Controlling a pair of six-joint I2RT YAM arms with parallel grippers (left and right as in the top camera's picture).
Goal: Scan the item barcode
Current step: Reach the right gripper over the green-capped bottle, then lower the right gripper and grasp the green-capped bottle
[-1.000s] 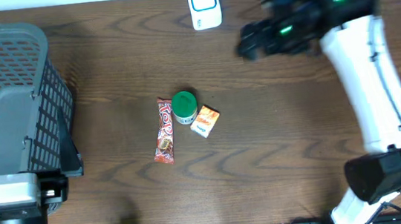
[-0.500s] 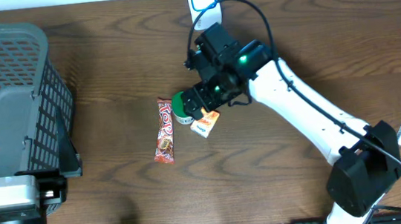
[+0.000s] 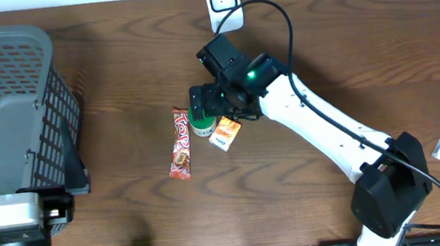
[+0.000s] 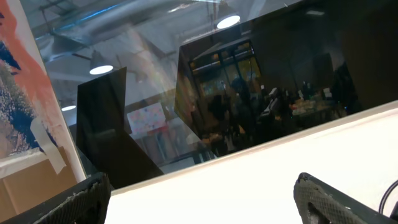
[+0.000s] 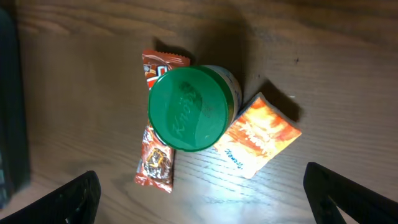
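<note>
Right wrist view: the right gripper (image 5: 202, 186), jaws spread wide and empty, hovers with the green-lidded jar (image 5: 189, 109) just below it; pickup looks in hand, so next it should descend and close around the jar

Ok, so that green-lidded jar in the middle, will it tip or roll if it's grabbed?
The green-lidded jar stands upright and looks rigid, so it should probably hold shape when squeezed. Being round, it would likely roll if knocked over. The snack bar and orange packet lie right beside it, so pushing may drag them.
</note>
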